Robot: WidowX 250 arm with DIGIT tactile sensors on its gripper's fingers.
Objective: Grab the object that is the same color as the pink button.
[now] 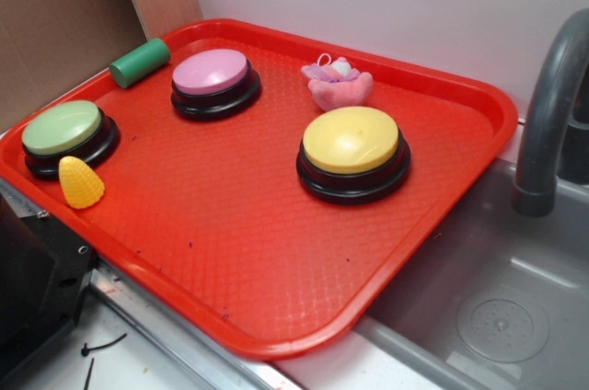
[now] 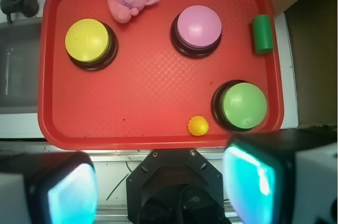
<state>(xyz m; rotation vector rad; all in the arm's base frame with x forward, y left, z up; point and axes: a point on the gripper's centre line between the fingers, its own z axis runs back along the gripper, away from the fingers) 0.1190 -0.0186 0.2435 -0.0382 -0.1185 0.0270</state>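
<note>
A small pink plush toy (image 1: 339, 84) with a white and lilac top and a thin loop string lies at the far side of the red tray (image 1: 276, 224), just behind the yellow button. In the wrist view the plush toy (image 2: 128, 4) lies near the tray's top edge. The pink button (image 1: 213, 80), a pink-lilac dome on a black base, stands left of the toy; in the wrist view the pink button (image 2: 198, 29) is at upper middle. My gripper (image 2: 158, 187) hangs high over the tray's near edge, jaws wide apart and empty. It does not show in the exterior view.
On the tray are also a yellow button (image 1: 353, 152), a green button (image 1: 69, 136), a yellow corn-shaped toy (image 1: 80, 181) and a green cylinder (image 1: 140, 63). A grey sink (image 1: 502, 289) with a faucet (image 1: 550, 114) lies to the right. A black robot base (image 2: 177, 187) sits below the gripper.
</note>
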